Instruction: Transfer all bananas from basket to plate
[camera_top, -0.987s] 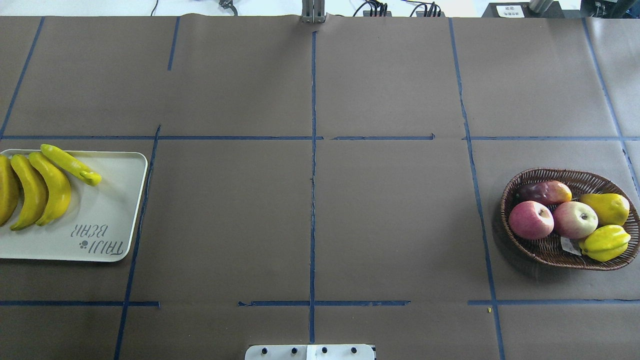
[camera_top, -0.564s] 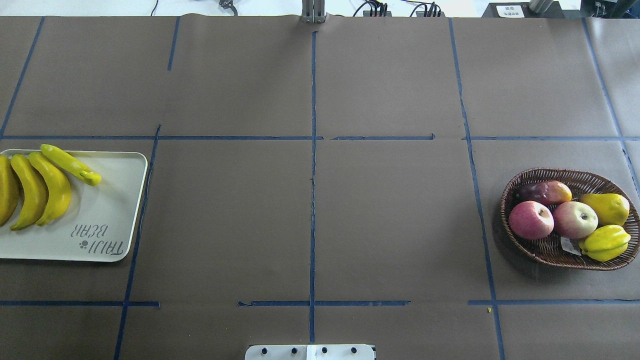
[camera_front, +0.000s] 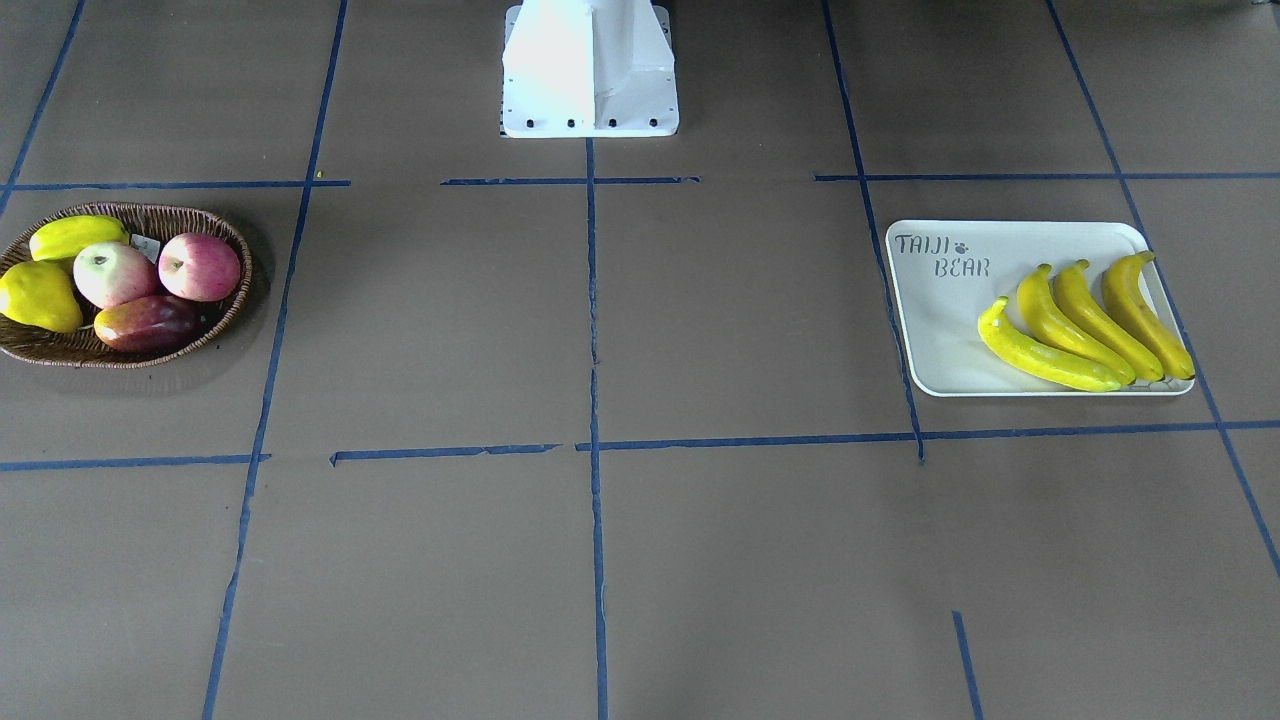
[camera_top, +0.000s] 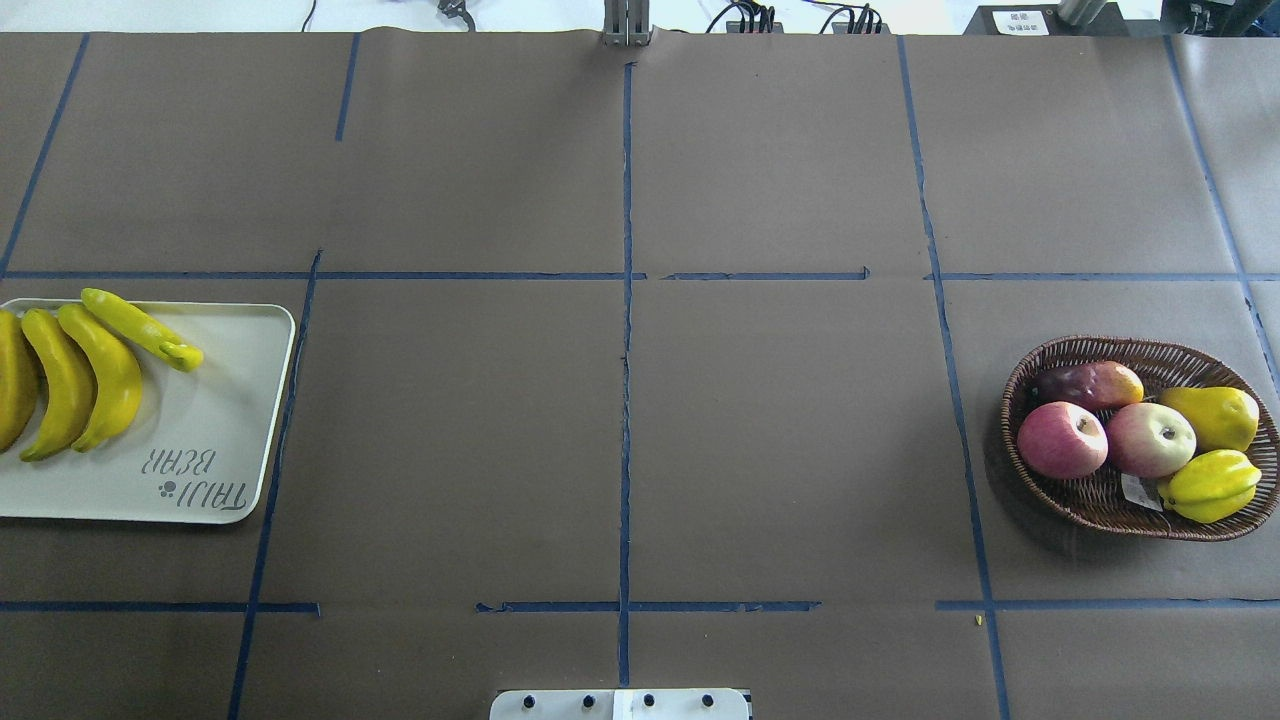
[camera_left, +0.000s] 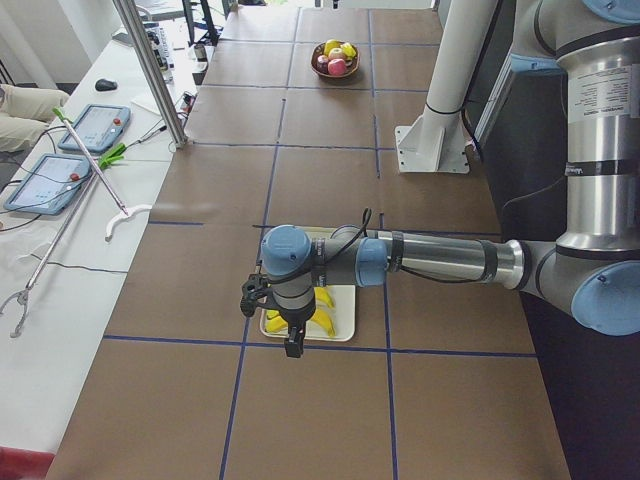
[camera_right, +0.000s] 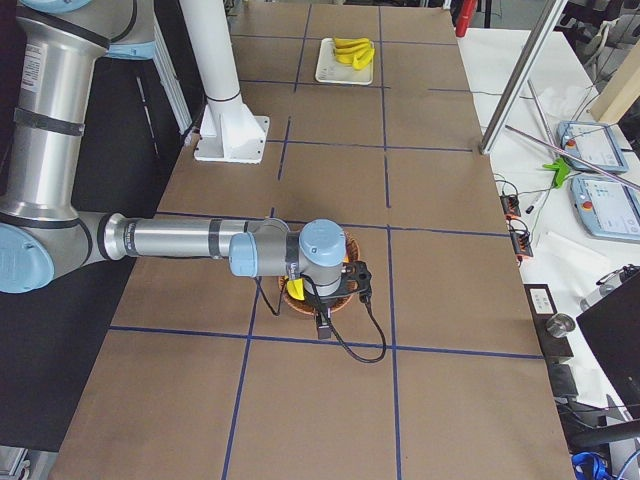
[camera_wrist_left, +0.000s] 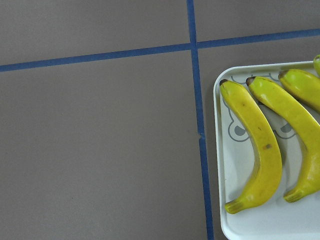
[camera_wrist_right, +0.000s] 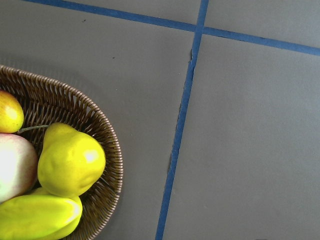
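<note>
Bananas (camera_front: 1085, 325), four: side by side on plate (camera_front: 940, 340). Basket (camera_front: 60, 353): apples (camera_front: 200, 267), other fruit. Left hand (camera_left: 291, 345), right hand (camera_right: 323, 326): both empty; whether open or closed cannot be told.

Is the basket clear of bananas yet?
Yes, clear. The basket holds only apples, a pear and other fruit; all four bananas lie on the plate.
</note>
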